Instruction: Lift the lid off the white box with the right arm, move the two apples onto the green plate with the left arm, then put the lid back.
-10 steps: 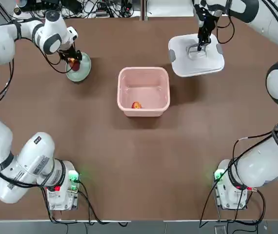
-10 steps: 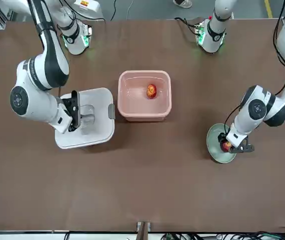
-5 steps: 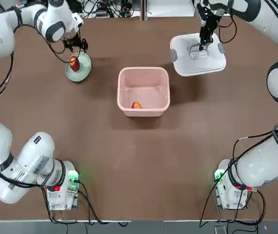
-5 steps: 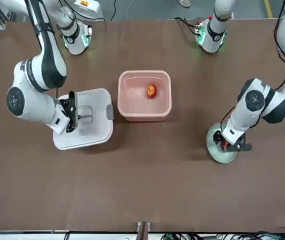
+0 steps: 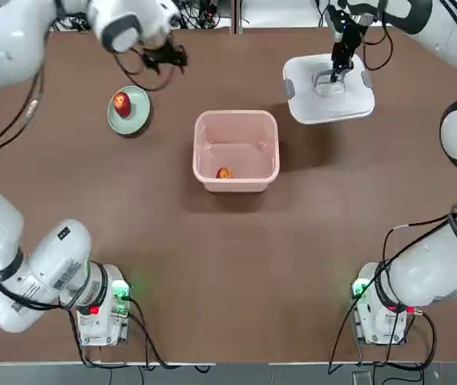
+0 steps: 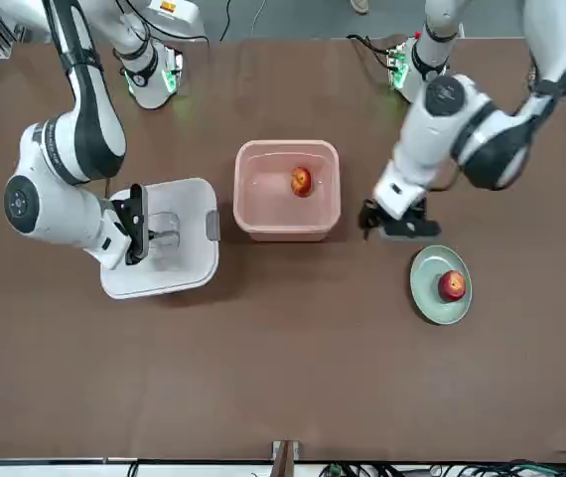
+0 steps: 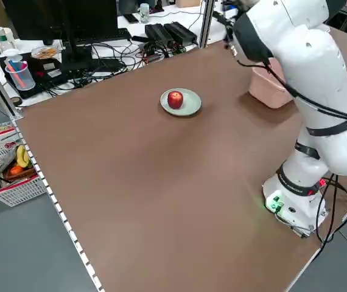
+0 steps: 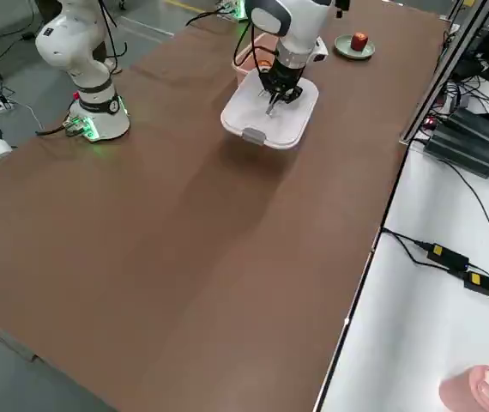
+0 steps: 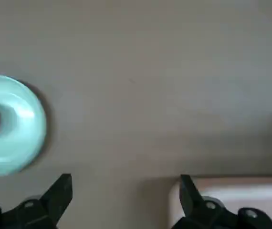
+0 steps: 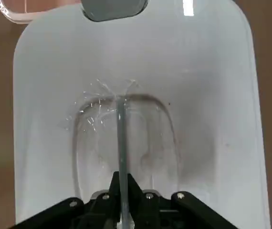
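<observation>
Left tool (image 6: 394, 221) had left plate (image 5: 129, 111), released, apple (image 5: 121, 101) deposited. Right tool (image 5: 340, 67) clenched on lid (image 5: 329, 90). Risk: tool clipping box (image 5: 236, 149) rim reaching second apple (image 5: 224, 172).

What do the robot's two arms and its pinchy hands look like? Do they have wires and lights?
Both arms are big, white and rounded, with grey rings at the joints. Black cables loop along them. The left gripper and right gripper are dark, each with two thin fingers. The left base glows green and red; the right base shows a green glow.
</observation>
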`<state>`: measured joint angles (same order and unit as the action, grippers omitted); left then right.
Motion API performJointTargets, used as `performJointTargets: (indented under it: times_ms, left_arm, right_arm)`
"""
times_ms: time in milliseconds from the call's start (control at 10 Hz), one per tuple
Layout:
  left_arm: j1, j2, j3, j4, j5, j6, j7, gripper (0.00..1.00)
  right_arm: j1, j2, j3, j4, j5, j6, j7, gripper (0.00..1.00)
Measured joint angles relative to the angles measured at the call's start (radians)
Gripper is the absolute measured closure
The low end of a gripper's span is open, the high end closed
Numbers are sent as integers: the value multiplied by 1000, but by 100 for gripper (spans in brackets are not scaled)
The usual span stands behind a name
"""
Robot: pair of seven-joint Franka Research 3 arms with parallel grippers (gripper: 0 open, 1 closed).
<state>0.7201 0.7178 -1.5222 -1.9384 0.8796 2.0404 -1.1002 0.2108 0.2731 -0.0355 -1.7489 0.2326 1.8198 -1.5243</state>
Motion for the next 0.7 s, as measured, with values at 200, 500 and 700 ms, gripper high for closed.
performJointTargets:
  times_ms: [200, 500, 700]
  left_arm:
    - [-261, 0, 60, 29, -1, -1, -190, 3]
    - [-546, 1, 205, 61, -1, 0, -353, 2]
    - [-595, 9, 255, 29, 6, 40, -364, 3]
  right_arm:
    - [-7, 0, 0, 0, 0, 0, -1, 94]
    - [-9, 1, 0, -1, 1, 0, -1, 94]
    - [-10, 1, 0, -1, 1, 0, -2, 94]
